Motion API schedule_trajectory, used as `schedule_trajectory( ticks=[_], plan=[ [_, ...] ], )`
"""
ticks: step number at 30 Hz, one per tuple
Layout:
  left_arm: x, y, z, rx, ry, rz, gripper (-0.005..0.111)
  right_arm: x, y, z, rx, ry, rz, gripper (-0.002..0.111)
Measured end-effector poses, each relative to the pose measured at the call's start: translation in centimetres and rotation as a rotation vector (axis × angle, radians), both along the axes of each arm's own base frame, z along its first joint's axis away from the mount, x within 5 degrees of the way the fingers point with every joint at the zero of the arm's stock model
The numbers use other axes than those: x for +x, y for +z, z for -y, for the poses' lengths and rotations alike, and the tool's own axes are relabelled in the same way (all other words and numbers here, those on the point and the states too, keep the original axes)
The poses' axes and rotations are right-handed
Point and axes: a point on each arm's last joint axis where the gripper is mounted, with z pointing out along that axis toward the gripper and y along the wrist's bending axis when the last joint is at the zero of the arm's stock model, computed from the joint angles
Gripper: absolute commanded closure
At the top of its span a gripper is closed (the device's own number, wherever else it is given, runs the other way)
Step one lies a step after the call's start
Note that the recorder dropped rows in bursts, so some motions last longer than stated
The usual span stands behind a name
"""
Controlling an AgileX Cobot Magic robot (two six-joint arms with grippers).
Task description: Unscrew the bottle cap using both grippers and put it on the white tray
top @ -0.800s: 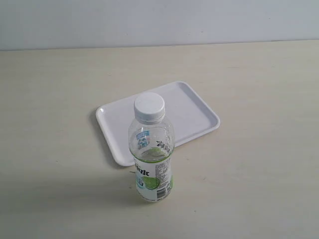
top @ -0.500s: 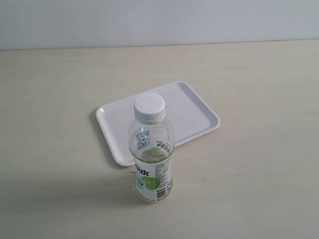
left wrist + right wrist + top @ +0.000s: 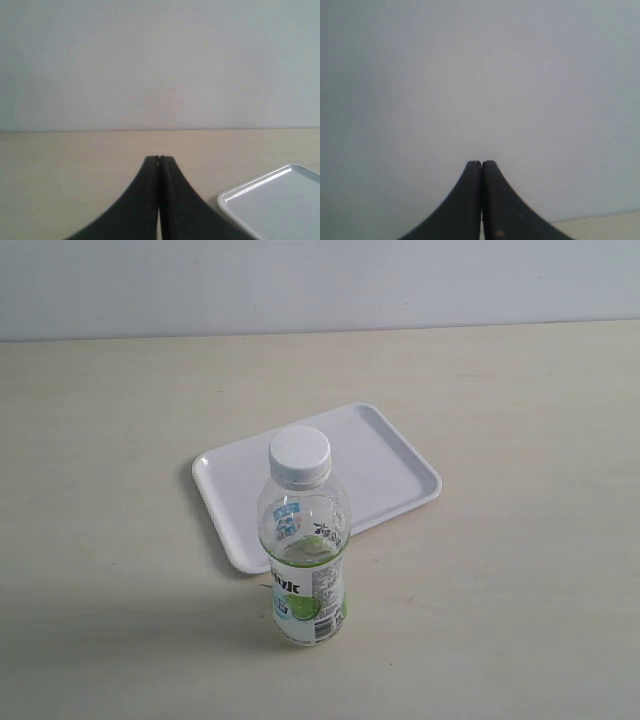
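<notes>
A: Where to find the bottle and cap?

B: Lower centre of the exterior view: clear bottle (image 3: 305, 570), upright on the pale table (image 3: 520, 560), white cap (image 3: 299, 455) screwed on top. Just behind it, toward the middle of the frame, white tray (image 3: 390, 465), flat and bare. Bottle's upper part overlapping the tray's near rim in the picture; base seemingly just off it.

A: And the grippers?

B: Absent from the exterior view. Left gripper (image 3: 159, 159) shown by its own wrist camera, jaws pressed together, nothing between them, a corner of the tray in sight beyond. Right gripper (image 3: 481, 163) likewise closed and empty, facing mostly blank grey wall (image 3: 470, 75).

A: Best way into the first step?

B: Judging from this, nothing begun yet. Open both first. Bring one in low from the side to clamp the labelled body firmly, without crushing the thin plastic. Lower the other squarely over the cap, grip the ribbed side, then turn about the bottle's upright axis.

A: Room to move?

B: Plenty. Bare table across the left, right and foreground of the exterior view. Only the tray's raised rim close behind the bottle to avoid. Short carry to the tray afterwards; best to set the cap well inside the rim.
</notes>
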Motion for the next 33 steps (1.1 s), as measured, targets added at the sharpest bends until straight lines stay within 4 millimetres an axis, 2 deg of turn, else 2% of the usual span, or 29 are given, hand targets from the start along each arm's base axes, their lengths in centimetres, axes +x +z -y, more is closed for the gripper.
schedule_trajectory(
  ticks=[4, 7, 13, 19, 21, 25, 28, 33],
  plan=[
    [0.0, 0.0, 0.0, 0.0, 0.0, 0.0, 0.107, 2.9, -1.3, -0.9, -0.152, 0.1, -0.258, 0.108],
    [0.0, 0.0, 0.0, 0.0, 0.0, 0.0, 0.107, 6.3, -2.8, -1.3, -0.214, 0.193, -0.497, 0.108],
    [0.0, 0.0, 0.0, 0.0, 0.0, 0.0, 0.107, 10.6, -6.6, -1.9, -0.327, 0.363, -0.76, 0.108],
    [0.0, 0.0, 0.0, 0.0, 0.0, 0.0, 0.107, 13.2, -10.4, -2.8, -0.471, 0.58, -0.823, 0.106],
    [0.0, 0.0, 0.0, 0.0, 0.0, 0.0, 0.107, 13.7, -11.7, -3.1, -0.504, 0.647, -0.823, 0.099],
    [0.0, 0.0, 0.0, 0.0, 0.0, 0.0, 0.107, 13.9, -13.3, -3.7, -0.572, 0.753, -0.755, 0.076],
    [0.0, 0.0, 0.0, 0.0, 0.0, 0.0, 0.107, 14.0, -13.7, -4.2, -0.59, 0.811, -0.669, 0.062],
    [0.0, 0.0, 0.0, 0.0, 0.0, 0.0, 0.107, 13.8, -13.5, -4.9, -0.581, 0.89, -0.558, 0.047]
  ],
)
